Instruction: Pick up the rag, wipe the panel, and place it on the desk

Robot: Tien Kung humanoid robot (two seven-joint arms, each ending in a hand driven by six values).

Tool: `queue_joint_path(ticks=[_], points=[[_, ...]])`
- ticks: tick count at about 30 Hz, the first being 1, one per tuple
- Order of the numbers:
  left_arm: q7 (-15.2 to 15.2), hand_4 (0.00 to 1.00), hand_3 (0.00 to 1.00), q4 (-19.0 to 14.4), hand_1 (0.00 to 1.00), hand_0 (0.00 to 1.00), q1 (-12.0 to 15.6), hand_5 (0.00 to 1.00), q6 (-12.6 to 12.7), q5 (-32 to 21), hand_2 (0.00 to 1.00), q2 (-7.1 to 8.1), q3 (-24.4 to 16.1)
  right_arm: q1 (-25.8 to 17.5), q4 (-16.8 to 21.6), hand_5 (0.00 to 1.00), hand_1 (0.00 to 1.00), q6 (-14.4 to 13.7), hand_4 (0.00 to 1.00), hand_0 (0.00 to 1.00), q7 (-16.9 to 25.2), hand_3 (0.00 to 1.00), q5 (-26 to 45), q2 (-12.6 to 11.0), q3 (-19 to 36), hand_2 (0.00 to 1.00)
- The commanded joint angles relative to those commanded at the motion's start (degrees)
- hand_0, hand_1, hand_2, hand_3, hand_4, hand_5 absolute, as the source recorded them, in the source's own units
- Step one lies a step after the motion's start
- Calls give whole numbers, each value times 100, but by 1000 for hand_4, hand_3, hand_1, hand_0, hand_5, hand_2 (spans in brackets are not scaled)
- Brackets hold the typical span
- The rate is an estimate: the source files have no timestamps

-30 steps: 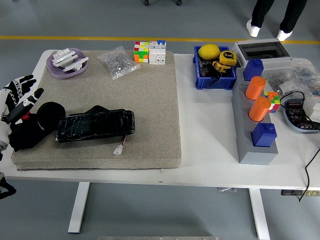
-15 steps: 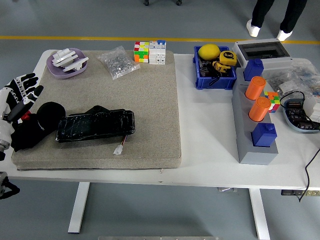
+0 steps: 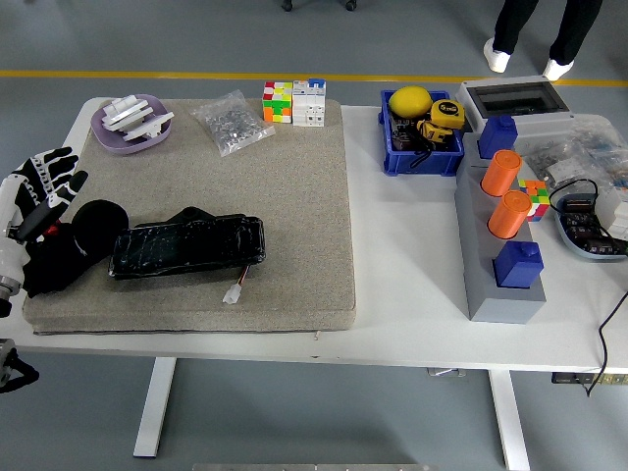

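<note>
At the frame's left edge, my left hand (image 3: 37, 196), fingers spread and empty, has edged back over the black rag (image 3: 69, 250) beside the panel (image 3: 186, 246), pickup still pending.

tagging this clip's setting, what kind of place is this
Probably a robotics lab or workshop floor: a white sit-stand table on grey flooring with a yellow floor line, and test props on it such as a blue parts bin holding a tape measure, and Rubik's cubes.
</note>
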Motion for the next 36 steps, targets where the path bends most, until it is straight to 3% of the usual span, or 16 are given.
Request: queue_joint_path(ticks=[17, 36], points=[[-51, 998, 763, -16, 812, 781, -28, 541, 11, 55, 768, 97, 119, 12, 0, 474, 660, 25, 998, 765, -30, 610, 274, -47, -382, 670], [-97, 998, 763, -5, 811, 783, -5, 538, 24, 150, 767, 191, 74, 2, 0, 473, 660, 68, 998, 760, -15, 608, 199, -26, -271, 669]])
